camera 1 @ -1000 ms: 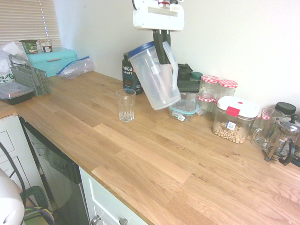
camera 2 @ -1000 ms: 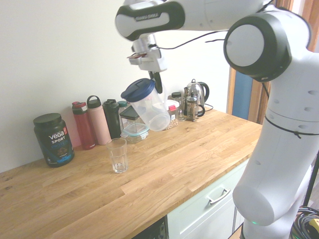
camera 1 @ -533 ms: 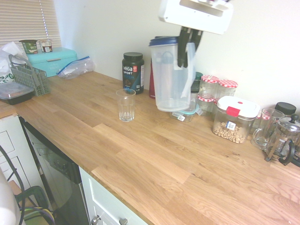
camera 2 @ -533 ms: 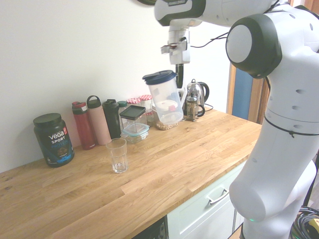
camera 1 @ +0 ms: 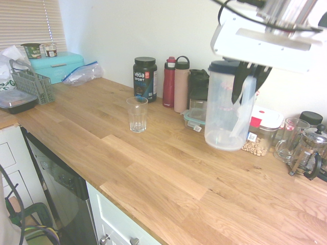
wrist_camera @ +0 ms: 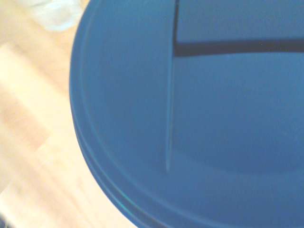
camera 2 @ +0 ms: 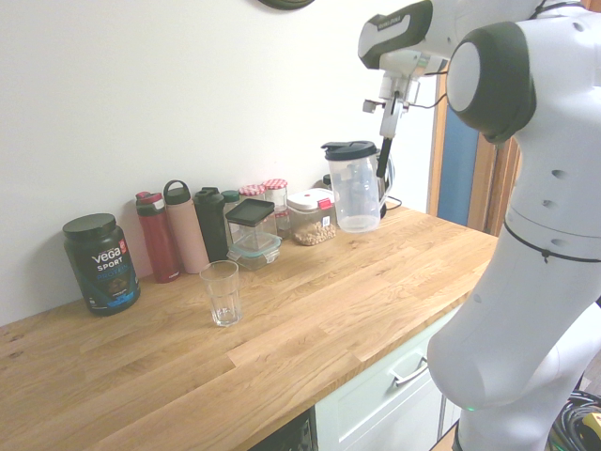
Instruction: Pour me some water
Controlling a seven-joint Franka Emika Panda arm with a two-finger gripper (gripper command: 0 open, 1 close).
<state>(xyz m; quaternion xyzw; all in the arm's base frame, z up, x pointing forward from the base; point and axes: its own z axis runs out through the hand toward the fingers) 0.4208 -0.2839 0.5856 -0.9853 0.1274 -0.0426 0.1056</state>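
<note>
A clear plastic pitcher (camera 1: 224,109) with a dark blue lid hangs upright at the right of the wooden counter (camera 1: 153,168), its base close above the wood. My gripper (camera 1: 247,81) is shut on its handle from above. In the second exterior view the pitcher (camera 2: 356,188) is far right of the glass, and the gripper (camera 2: 384,158) grips its far side. The empty-looking drinking glass (camera 1: 137,114) stands alone mid-counter, well left of the pitcher; the same glass (camera 2: 223,292) appears in the second exterior view too. The water cannot be made out in either vessel. The blue lid (wrist_camera: 190,118) fills the wrist view.
Along the wall stand a black protein tub (camera 1: 145,77), a red bottle (camera 1: 169,81), a pink bottle (camera 1: 181,84), and a chickpea container (camera 1: 261,130) right behind the pitcher. A French press (camera 1: 309,152) is at far right. A turquoise box (camera 1: 56,65) and a grey rack (camera 1: 33,84) sit far left.
The pitcher was tilted near the glass a second ago. It has come upright and moved right along the counter, away from the glass, and lower. The grip has stayed shut.
</note>
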